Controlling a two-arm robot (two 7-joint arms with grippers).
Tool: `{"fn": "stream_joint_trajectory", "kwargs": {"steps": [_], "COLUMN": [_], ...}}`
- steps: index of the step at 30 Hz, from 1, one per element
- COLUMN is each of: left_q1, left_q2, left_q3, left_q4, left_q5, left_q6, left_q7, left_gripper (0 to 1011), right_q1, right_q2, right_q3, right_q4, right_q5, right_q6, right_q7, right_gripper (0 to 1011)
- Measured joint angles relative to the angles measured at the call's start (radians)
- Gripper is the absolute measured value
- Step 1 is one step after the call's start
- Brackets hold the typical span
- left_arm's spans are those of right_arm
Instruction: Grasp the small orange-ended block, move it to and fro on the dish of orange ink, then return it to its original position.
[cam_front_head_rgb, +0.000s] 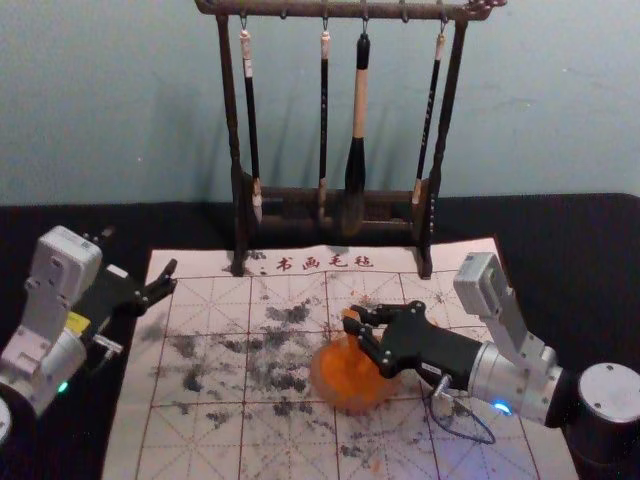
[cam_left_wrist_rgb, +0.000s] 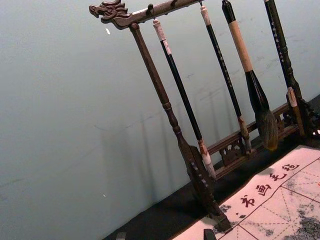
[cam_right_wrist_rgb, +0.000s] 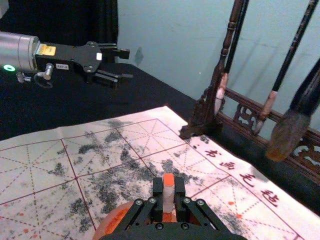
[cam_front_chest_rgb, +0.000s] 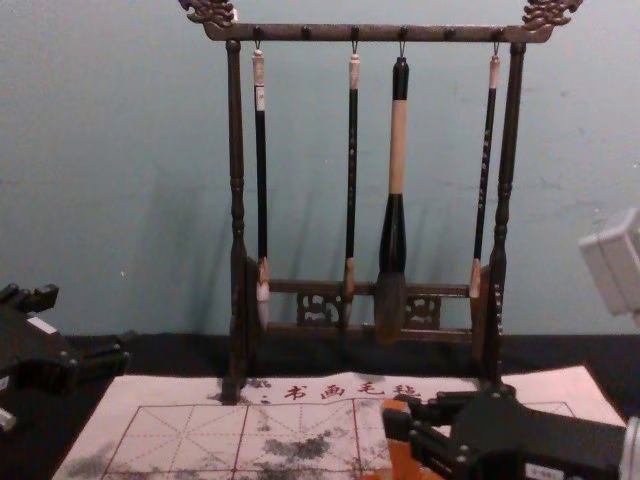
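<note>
In the head view my right gripper (cam_front_head_rgb: 353, 325) reaches in from the right over the dish of orange ink (cam_front_head_rgb: 350, 380), around its far edge. It is shut on the small block (cam_front_head_rgb: 350, 314), whose orange upper end pokes out above the fingers. The right wrist view has the block (cam_right_wrist_rgb: 168, 195) upright, its pale side facing the camera, held in my right gripper (cam_right_wrist_rgb: 169, 200); part of the dish (cam_right_wrist_rgb: 111, 220) lies behind. Whether the block's hidden lower end touches the ink, I cannot tell. My left gripper (cam_front_head_rgb: 174, 279) is parked open at the left; its fingertips edge into the left wrist view.
A dark wooden rack (cam_front_head_rgb: 238, 170) with several hanging brushes stands at the back, behind the mat. The ink-smudged, gridded mat (cam_front_head_rgb: 200, 430) lies under the dish on the black table (cam_front_head_rgb: 560, 225). A pale wall rises behind the rack.
</note>
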Motion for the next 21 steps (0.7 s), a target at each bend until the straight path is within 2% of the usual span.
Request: {"fn": "stream_joint_trajectory", "kwargs": {"steps": [6, 16, 21], "left_q1": [0.000, 0.000, 0.000], "left_q2": [0.000, 0.000, 0.000], "left_q3": [0.000, 0.000, 0.000], "left_q4": [0.000, 0.000, 0.000], "left_q5": [0.000, 0.000, 0.000], "left_q6": [0.000, 0.000, 0.000], "left_q7": [0.000, 0.000, 0.000], "left_gripper": [1001, 1001, 1001], "right_q1": [-0.019, -0.085, -0.102], "right_q2": [0.015, 0.054, 0.054], "right_q3": [0.014, 0.029, 0.033], "right_q4": [-0.023, -0.109, -0.127], "right_q5": [0.000, 0.025, 0.035], "right_q6": [0.006, 0.030, 0.032], "right_q7": [-0.006, -0.001, -0.006], "right_gripper": [88, 88, 88]}}
